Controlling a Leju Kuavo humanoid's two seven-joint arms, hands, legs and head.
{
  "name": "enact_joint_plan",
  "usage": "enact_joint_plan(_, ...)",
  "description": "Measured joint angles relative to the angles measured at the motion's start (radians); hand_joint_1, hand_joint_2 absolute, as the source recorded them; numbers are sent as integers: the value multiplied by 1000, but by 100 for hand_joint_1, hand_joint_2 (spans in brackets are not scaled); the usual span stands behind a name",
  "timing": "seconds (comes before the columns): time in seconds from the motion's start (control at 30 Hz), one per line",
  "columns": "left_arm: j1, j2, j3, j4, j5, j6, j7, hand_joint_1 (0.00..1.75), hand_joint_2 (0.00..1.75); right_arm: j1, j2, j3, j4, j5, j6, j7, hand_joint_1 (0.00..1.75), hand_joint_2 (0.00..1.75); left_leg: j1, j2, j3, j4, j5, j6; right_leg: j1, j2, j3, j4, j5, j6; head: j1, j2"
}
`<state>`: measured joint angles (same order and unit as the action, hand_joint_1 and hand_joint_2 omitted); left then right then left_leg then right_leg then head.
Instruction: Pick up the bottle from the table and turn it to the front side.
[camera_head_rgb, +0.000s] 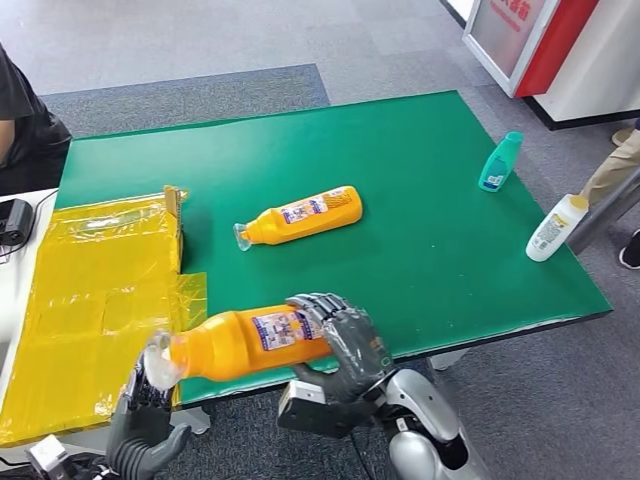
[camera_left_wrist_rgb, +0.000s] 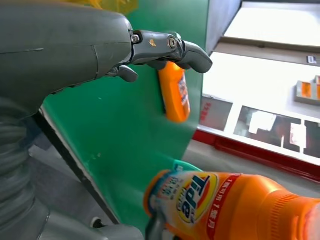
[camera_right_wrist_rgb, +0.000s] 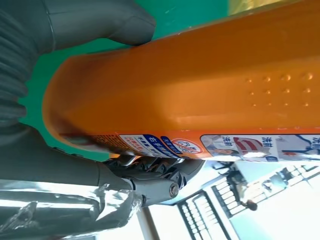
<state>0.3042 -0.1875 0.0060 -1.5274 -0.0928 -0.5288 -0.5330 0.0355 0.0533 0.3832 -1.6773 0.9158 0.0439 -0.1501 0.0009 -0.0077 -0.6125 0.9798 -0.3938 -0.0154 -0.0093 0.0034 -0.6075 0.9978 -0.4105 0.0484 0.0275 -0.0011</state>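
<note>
The right hand's fingers (camera_head_rgb: 332, 312) wrap over the base end of the orange Tide bottle (camera_head_rgb: 241, 345), thumb underneath, so the right hand (camera_head_rgb: 343, 345) grips it firmly and holds it lifted on its side above the near edge of the green surface (camera_head_rgb: 423, 200). The left hand (camera_head_rgb: 143, 420) sits under the bottle's clear cap end; from the head view I cannot tell whether its fingers are closed on the cap or only near it, and its wrist view shows one finger stretched out straight. The pick-up looks done and the turn is in hand: the head view shows a small-print label, likely the back, so the next move calls for rolling the bottle about its long axis until the logo side faces forward, with the grip kept tight. The left wrist view reads "Tide" on the front label. Beyond the held bottle, a second orange bottle (camera_head_rgb: 302, 215) lies on the surface.
</note>
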Motion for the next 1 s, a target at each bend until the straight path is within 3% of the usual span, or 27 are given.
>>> enact_joint_plan(0.43, -26, 19, -127, -79, 64, 24, 63, 0, 175, -10, 44, 88, 115, -34, -55, -54, 175, 175, 0, 0, 0, 0, 0, 0, -1, 0, 0, 0, 0, 0, 0, 0)
enact_joint_plan(0.93, -68, 70, -274, -100, -27, 168, 72, 0, 175, -102, 85, 128, 282, -42, -43, -14, 175, 175, 0, 0, 0, 0, 0, 0, 0, 0, 0, 0, 1, -1, 0, 0)
enact_joint_plan(1.0, -74, 78, -288, -101, -40, 197, 75, 15, 175, -107, 89, 127, 290, -41, -37, -11, 175, 175, 0, 0, 0, 0, 1, 0, 0, 0, 0, 0, 1, 0, 0, 0)
